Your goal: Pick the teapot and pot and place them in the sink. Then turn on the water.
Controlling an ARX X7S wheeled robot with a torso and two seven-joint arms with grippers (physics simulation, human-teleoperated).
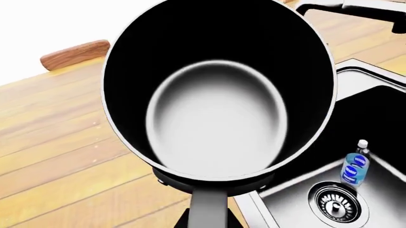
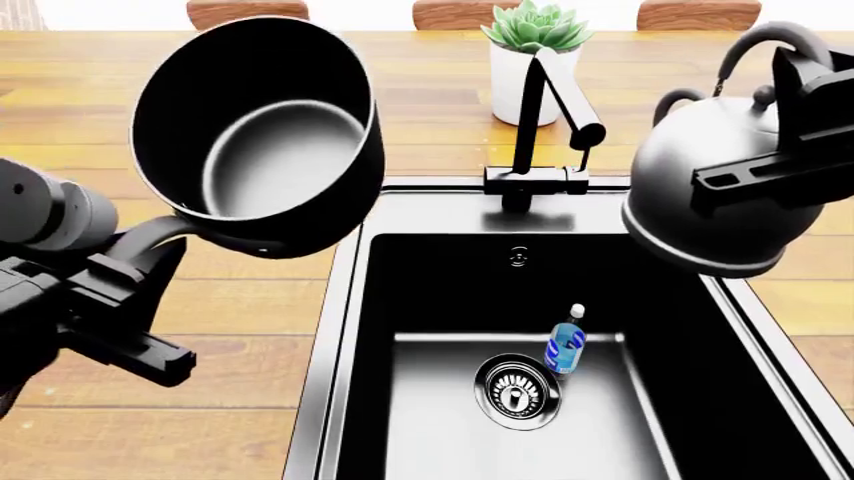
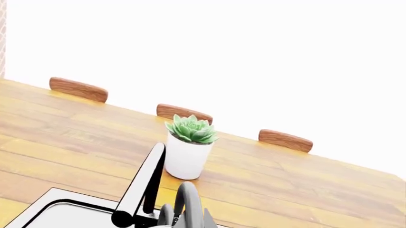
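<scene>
The black pot hangs tilted above the wooden counter, just left of the sink. My left gripper is shut on its long handle. In the left wrist view the pot fills the frame, its grey inside facing the camera, with the gripper closed on the handle. The dark-grey teapot hangs over the sink's right edge, my right gripper shut on its arched handle. That handle loop, the spout tip and a sliver of the body show in the right wrist view. No water runs from the black faucet.
A small blue bottle stands in the basin beside the round drain. A white plant pot with a green succulent sits behind the faucet. Wooden chair backs line the counter's far edge.
</scene>
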